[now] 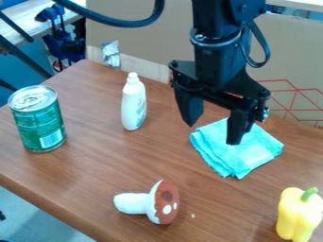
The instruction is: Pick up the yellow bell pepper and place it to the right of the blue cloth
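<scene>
Several objects sit on a brown wooden surface [95, 179], with a black robot claw [212, 133] hanging above a folded turquoise cloth [252, 153] right of centre. The claw's two fingers are spread apart, holding nothing. One finger overlaps the cloth from this angle; how high it hangs above the fabric is hard to tell. A green can [43, 125] stands upright at the left, and a white bottle [133, 106] stands between can and claw, toward the far side. A toy mushroom [165, 203] with a red-brown, white-spotted cap lies on its side at the near middle, stem pointing left. A yellow pepper [293, 217] is at the near right. As a judgement, handling the cloth well from here would call for centring the claw over a thick fold, coming straight down gently, and closing low enough to pinch several layers without pressing hard into the wood
</scene>
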